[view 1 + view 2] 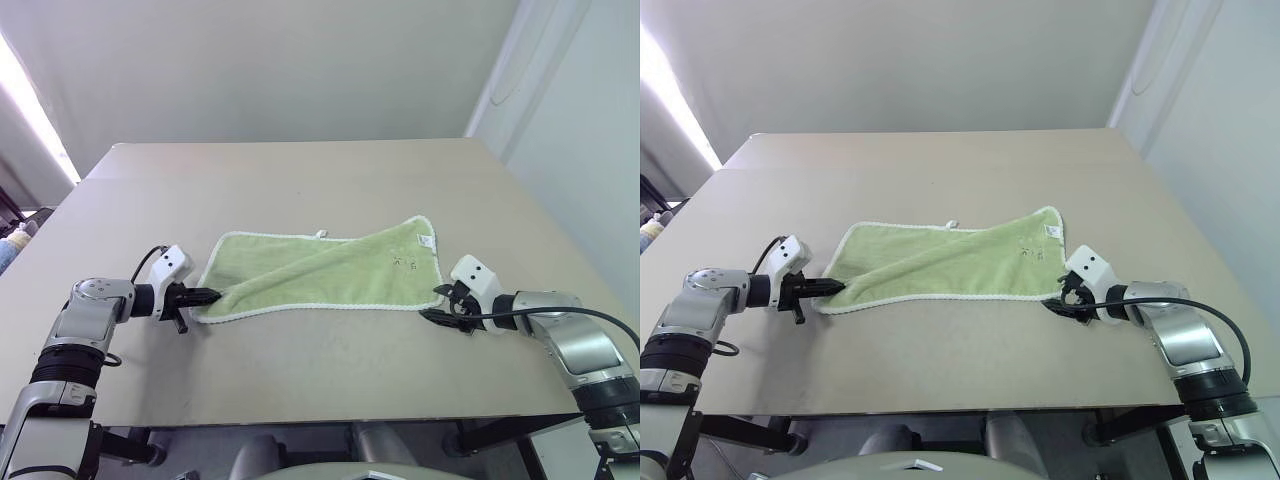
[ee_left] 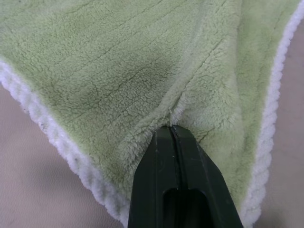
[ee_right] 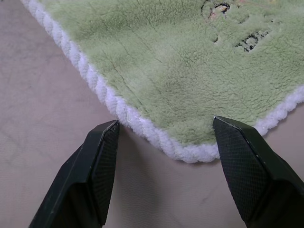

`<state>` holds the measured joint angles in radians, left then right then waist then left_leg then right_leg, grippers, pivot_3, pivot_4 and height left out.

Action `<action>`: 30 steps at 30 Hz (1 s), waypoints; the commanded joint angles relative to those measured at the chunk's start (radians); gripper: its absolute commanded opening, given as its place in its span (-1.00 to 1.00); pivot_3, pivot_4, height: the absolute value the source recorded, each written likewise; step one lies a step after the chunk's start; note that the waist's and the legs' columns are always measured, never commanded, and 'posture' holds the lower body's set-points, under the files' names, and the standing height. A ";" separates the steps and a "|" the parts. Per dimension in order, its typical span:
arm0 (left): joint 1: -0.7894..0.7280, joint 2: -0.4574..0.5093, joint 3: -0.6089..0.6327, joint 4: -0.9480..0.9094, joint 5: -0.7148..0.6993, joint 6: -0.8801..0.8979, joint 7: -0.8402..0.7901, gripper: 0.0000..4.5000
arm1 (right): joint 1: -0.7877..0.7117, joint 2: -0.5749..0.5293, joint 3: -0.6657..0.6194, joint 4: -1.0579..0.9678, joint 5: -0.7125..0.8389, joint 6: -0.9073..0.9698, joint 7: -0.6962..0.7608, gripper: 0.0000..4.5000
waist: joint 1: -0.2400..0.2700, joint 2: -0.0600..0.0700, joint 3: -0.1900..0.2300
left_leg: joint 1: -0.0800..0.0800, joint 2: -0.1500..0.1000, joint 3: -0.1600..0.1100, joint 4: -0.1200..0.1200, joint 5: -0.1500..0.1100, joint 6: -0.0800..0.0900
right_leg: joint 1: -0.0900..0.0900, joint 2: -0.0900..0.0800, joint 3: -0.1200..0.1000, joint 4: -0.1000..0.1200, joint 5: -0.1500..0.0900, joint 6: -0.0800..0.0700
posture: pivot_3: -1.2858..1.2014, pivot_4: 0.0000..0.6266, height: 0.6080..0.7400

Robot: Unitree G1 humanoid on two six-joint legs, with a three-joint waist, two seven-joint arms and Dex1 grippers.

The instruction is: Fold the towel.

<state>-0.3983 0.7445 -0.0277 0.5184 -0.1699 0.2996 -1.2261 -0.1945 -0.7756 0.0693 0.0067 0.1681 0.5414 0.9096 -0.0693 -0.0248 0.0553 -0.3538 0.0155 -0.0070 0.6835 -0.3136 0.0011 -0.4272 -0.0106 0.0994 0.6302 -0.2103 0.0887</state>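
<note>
The towel (image 1: 320,275) lies on the tan table (image 1: 300,190), already partly doubled, with a diagonal crease running across it and its long axis stretched from one gripper to the other. Its white loop (image 1: 322,235) sits on the far edge, and the dark embroidered mark (image 1: 405,262) lies near the corner on the right arm's side. The left gripper (image 1: 208,296) has its fingers pressed together on the near left corner, pressing into the terry just inside the white edging without holding it; from that hand the cloth runs away forward and to the right. The right gripper (image 3: 164,142) has its fingers spread, with the towel's near right corner just ahead of them in the gap and touching neither pad, so this corner is not yet held. The left arm looks to be the one that must act next, opening to take its corner; the other corner lies directly ahead of the right arm, and a short advance and a close there would then probably give both hands a grip along the near long edge.
</note>
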 commanded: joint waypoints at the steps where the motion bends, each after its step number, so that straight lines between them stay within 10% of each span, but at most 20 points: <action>1: 0.000 0.043 0.021 -0.070 -0.052 0.056 -0.071 -1.00 | -0.005 -0.014 -0.026 -0.031 0.009 -0.004 0.002 0.45 | 0.000 0.000 0.000 | 0.000 0.000 0.000 0.000 0.000 0.000 | 0.000 0.000 0.000 0.000 0.000 0.000 | 0.03 -1.00 0.57; 6: 0.020 0.111 0.042 -0.150 -0.117 0.183 -0.145 -0.71 | 0.002 -0.020 -0.028 -0.025 0.003 -0.014 -0.002 0.47 | -0.001 0.000 0.000 | 0.000 0.000 0.000 0.000 0.000 0.000 | -0.001 0.000 0.000 0.000 0.000 0.000 | 0.03 -1.00 0.57; 14: 0.089 0.148 0.020 -0.169 -0.043 0.025 -0.090 0.49 | -0.003 -0.008 -0.009 -0.010 -0.016 -0.024 -0.013 0.47 | 0.000 0.000 0.000 | 0.000 0.000 0.000 0.000 0.000 0.000 | -0.001 0.000 0.000 0.000 0.000 0.000 | 0.03 -1.00 0.57; 30: 0.006 0.074 -0.076 0.078 0.069 -0.163 -0.093 0.49 | -0.004 -0.015 -0.010 -0.005 -0.040 -0.030 -0.020 0.47 | 0.002 0.002 -0.001 | 0.002 0.000 0.000 0.000 0.000 0.000 | 0.001 0.000 0.000 0.000 0.000 0.000 | 0.03 -1.00 0.57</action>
<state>-0.3837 0.8237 -0.0780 0.5617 -0.1320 0.1476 -1.3185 -0.1921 -0.7782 0.0701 0.0101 0.1376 0.5156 0.8972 -0.0671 -0.0227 0.0543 -0.3514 0.0154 -0.0070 0.6835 -0.3136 0.0010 -0.4257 -0.0110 0.0993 0.6303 -0.2105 0.0886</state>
